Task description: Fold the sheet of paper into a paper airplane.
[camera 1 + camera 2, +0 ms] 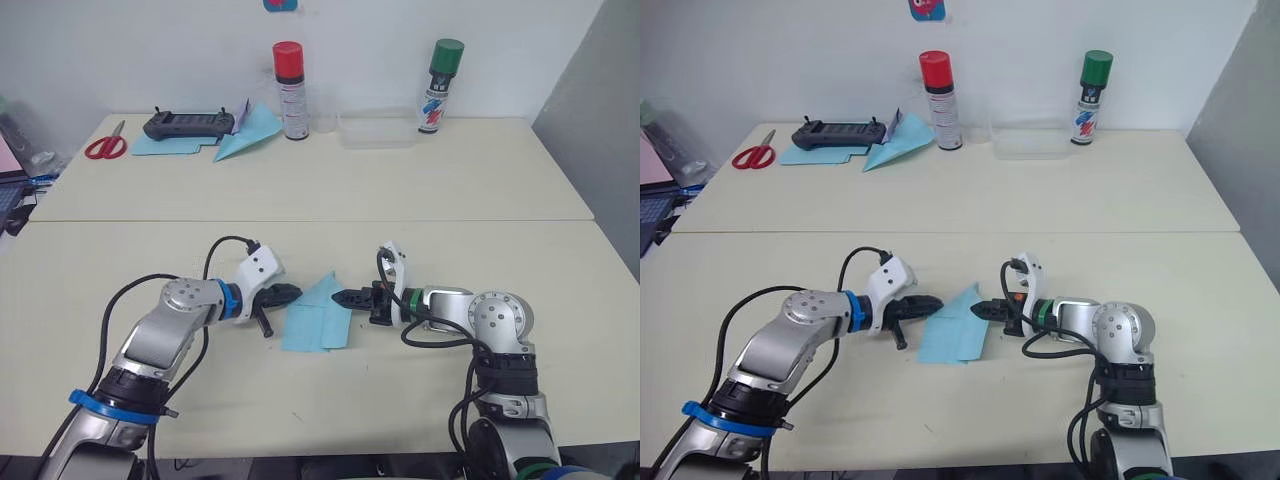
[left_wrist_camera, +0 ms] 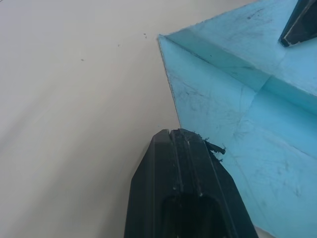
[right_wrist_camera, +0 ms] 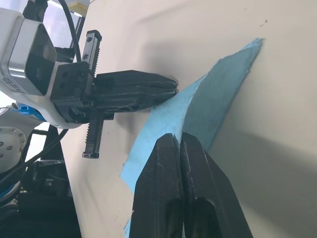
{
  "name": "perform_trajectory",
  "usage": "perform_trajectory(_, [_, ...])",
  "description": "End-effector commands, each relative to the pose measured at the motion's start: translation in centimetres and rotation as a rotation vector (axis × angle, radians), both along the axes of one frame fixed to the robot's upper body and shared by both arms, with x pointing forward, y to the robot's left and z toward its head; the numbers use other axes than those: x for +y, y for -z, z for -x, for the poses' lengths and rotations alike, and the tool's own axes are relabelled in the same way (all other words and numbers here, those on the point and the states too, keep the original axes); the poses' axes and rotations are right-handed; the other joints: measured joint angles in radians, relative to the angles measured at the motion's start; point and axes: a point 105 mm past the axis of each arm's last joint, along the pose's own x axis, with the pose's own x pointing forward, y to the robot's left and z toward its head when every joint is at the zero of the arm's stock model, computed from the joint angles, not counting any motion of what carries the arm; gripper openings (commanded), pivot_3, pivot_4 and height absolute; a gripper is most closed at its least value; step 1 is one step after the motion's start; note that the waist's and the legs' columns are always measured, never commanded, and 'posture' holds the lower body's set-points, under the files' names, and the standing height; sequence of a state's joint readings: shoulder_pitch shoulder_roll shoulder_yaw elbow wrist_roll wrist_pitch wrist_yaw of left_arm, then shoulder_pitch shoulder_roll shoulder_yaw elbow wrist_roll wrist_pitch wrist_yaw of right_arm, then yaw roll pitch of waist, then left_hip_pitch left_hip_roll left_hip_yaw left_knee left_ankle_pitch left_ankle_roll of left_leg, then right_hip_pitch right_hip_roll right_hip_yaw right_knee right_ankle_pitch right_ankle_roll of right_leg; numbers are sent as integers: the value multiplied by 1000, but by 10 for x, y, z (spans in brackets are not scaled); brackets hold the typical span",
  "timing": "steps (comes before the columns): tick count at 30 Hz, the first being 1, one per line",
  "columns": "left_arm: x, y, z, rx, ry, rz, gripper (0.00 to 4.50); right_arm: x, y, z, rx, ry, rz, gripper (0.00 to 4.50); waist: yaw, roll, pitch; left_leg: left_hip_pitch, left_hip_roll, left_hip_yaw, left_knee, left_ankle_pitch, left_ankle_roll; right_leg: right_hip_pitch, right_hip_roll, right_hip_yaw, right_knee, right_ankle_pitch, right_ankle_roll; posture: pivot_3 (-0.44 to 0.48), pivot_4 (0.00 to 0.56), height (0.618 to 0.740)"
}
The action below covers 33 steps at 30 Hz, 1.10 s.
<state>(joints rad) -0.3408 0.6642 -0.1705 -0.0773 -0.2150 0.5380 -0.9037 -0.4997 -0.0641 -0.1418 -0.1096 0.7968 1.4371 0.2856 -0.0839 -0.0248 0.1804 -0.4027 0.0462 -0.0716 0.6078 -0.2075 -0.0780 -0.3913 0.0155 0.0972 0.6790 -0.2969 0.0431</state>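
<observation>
— Where's the sheet of paper?
— Lower centre of the frame, partly folded, on the table.
— The 2 grippers?
— Left gripper closed at its left edge; right gripper closed, pinching its right fold.

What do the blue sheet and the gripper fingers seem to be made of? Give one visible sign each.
Sheet: thin matte paper, judging by its sharp creases and one lifted flap.
Fingers: probably hard black plastic, smooth and slightly glossy, with moulded ridges; the material is not certain.
</observation>
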Motion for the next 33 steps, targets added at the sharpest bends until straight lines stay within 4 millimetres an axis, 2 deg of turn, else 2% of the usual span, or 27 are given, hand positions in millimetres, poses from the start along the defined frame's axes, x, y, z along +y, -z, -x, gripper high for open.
perform_trajectory(1, [-9, 5, 9, 24, 26, 15, 0, 1, -8, -2, -38, -3, -22, 41, 0, 0, 0, 0, 0, 0, 0, 0, 0, 0, 0, 0, 0, 0, 0, 0, 150, 740])
perform_trajectory(6, [-19, 7, 12, 30, 57, 22, 0, 7, -10, -5, -52, -16, -24, 41, 1, 0, 0, 0, 0, 0, 0, 0, 0, 0, 0, 0, 0, 0, 0, 0, 150, 740])
perform_trajectory(10, [-21, 13, 16, -8, 114, -46, 0, 9, -10, -7, -56, -19, -20, 41, 1, 0, 0, 0, 0, 0, 0, 0, 0, 0, 0, 0, 0, 0, 0, 0, 150, 740])
perform_trajectory(22, [-28, 15, 4, -95, 177, -102, 0, 10, -8, -6, -68, -25, -1, 41, 16, 0, 0, 0, -1, 0, 0, 0, 0, 1, -1, 0, 0, 0, 0, 0, 150, 740])
perform_trajectory(25, [-27, 14, 2, -100, 181, -105, 0, 12, -12, -5, -69, -34, -30, 654, 20, 0, 0, 1, -1, 0, 0, 0, 0, 1, -1, 0, 0, 0, 0, 0, 150, 740])
perform_trajectory(29, [-27, 13, -1, -108, 182, -107, 0, 15, -27, -3, -95, -57, -112, 2010, 25, 0, 0, 0, -1, 0, 0, 0, 0, 1, -1, 0, 0, 0, 0, 0, 150, 740])
perform_trajectory(33, [-28, 13, -2, -113, 186, -104, 0, 17, -35, 2, -88, -86, -163, 2010, 26, 0, 0, 0, -1, 0, 0, 0, 0, 1, -1, 0, 0, 0, 0, 0, 150, 740])
